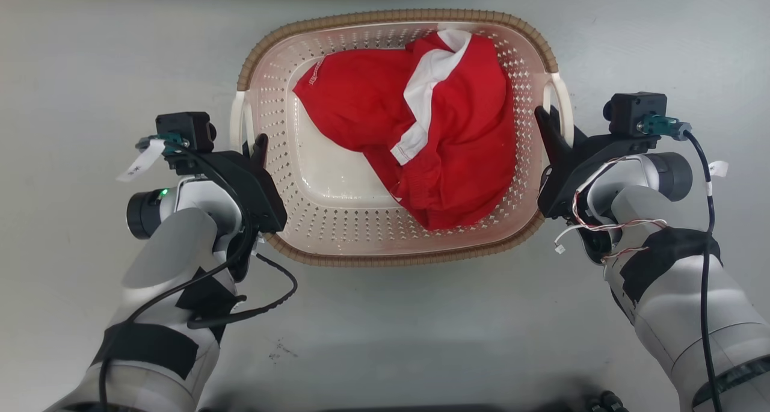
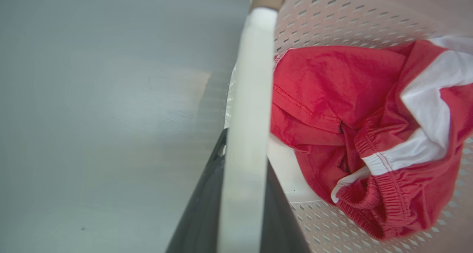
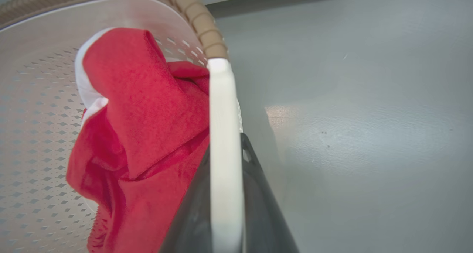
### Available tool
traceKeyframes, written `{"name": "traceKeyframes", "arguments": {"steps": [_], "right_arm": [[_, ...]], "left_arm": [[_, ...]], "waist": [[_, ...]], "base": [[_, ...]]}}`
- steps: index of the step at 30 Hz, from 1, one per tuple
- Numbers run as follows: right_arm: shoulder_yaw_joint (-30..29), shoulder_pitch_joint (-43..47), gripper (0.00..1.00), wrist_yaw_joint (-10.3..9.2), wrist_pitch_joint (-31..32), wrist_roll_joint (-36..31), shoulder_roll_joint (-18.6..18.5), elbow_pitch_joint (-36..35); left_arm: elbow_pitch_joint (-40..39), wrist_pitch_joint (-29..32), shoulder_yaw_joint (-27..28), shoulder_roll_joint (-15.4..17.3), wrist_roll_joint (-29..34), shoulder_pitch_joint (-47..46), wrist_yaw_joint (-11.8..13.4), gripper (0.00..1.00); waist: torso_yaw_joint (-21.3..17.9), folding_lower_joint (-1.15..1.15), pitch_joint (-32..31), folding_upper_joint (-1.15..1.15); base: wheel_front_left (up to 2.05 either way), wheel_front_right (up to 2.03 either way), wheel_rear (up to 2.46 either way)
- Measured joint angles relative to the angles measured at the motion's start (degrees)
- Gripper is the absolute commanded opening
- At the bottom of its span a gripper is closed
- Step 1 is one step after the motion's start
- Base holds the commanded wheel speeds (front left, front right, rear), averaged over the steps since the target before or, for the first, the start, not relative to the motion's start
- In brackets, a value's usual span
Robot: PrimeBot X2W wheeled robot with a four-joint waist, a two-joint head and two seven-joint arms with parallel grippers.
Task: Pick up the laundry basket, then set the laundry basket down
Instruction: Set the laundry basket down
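Laundry basket (image 1: 391, 259): in the middle of the head view, between the two arms, over the grey floor (image 1: 90, 69). Whether its bottom touches the floor, I cannot tell.
Basket look: cream-pink walls with many small holes, a brown woven-look rim, and one white handle on each short side.
Inside the basket: a crumpled red garment (image 1: 361, 105) with white stripes, lying more toward the robot's right side and reaching the far wall.
Left gripper (image 1: 252, 147): at the left handle (image 1: 236, 120). In the left wrist view its two dark fingers (image 2: 199, 216) stand one on each side of the white bar and press on it, so it is pinching this handle.
Right gripper (image 1: 552, 123): at the right handle (image 1: 565, 102). In the right wrist view its fingers (image 3: 258, 208) also close on the white bar from both sides, pinching it.
Arms: pale forearms with black straps and cables rise from the two lower corners of the head view, one on each side of the basket.
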Motion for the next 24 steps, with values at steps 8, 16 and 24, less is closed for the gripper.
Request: {"name": "traceKeyframes", "arguments": {"steps": [8,16,24], "right_arm": [[0.0,-0.5,0.00,0.08,-1.5,0.0,0.1,0.9],[0.0,-0.6,0.00,0.19,-2.2,0.0,0.5,1.6],[0.4,-0.7,0.00,0.19,-2.7,0.0,0.5,2.2]], "left_arm": [[1.1,-1.0,-0.2,0.2,0.0,-0.8,-0.5,0.00],[1.8,-1.1,-0.7,0.4,0.9,-1.4,-1.0,0.00],[2.2,-1.3,-1.0,0.3,0.9,-1.8,-1.5,0.23]], "waist": [[-0.2,-0.02,1.0,-0.02],[-0.2,-0.02,1.2,-0.02],[-0.1,0.00,0.9,-0.01]], "base": [[0.00,0.00,0.00],[0.00,0.00,0.00],[0.00,0.00,0.00]]}}
